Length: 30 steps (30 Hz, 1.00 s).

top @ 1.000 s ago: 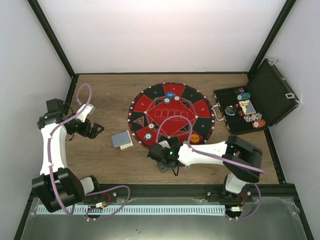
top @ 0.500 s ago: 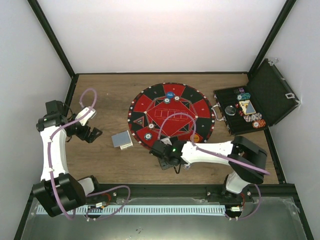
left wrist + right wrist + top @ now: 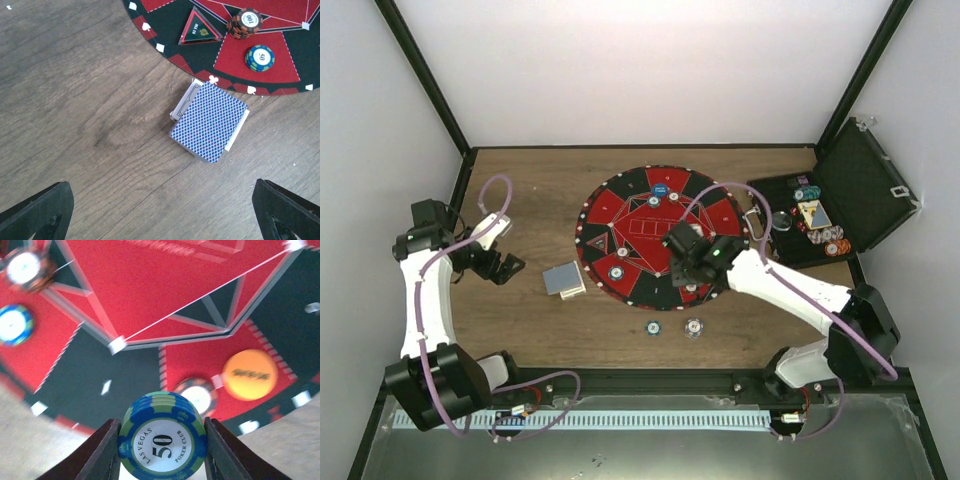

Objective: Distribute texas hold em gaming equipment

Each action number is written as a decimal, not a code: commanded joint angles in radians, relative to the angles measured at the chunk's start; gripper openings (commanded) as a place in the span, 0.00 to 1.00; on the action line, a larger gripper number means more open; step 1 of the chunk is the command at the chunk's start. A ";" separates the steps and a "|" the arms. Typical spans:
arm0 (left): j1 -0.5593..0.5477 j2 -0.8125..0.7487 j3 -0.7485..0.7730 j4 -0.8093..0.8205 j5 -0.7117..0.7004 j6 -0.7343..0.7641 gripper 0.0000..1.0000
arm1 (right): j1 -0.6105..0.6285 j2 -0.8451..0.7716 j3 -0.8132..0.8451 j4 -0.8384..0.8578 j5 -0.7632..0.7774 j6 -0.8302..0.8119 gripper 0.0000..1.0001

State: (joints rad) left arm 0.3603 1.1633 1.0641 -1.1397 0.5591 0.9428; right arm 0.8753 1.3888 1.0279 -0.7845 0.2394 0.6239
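We see a brown wood-grain table (image 3: 520, 180). A large round red-and-black mat (image 3: 632, 228) lies flat at its middle. Just beside the mat's left rim, on bare wood, sits a deck of cards (image 3: 210, 121), backs up. The top of the deck is skewed, so a white edge pokes out underneath. We cannot tell whether the deck touches the mat. Near the table's front edge, below the mat, a bluish chip (image 3: 653, 327) and a paler chip (image 3: 694, 327) lie flat side by side, apart from each other. At the right edge stands an open black case (image 3: 865, 190), close to the mat's rim.
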 commanded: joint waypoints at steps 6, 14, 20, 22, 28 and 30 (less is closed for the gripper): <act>-0.004 -0.002 0.061 -0.002 0.053 -0.070 1.00 | -0.309 0.106 0.011 0.125 -0.021 -0.214 0.23; -0.006 0.002 0.066 0.015 0.078 -0.105 1.00 | -0.361 0.232 0.025 0.211 -0.038 -0.254 0.21; -0.008 0.005 0.061 0.019 0.088 -0.110 1.00 | -0.366 0.303 0.043 0.230 -0.048 -0.255 0.21; -0.009 0.006 0.059 0.019 0.087 -0.108 1.00 | -0.366 0.326 0.040 0.240 -0.048 -0.251 0.21; -0.009 -0.002 0.066 0.019 0.073 -0.099 1.00 | -0.368 0.368 0.034 0.259 -0.037 -0.250 0.20; -0.009 -0.004 0.067 0.017 0.074 -0.096 1.00 | -0.368 0.373 0.034 0.264 -0.037 -0.246 0.20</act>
State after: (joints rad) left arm 0.3546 1.1698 1.1053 -1.1313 0.6144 0.8375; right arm 0.5179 1.7496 1.0332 -0.5510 0.1913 0.3779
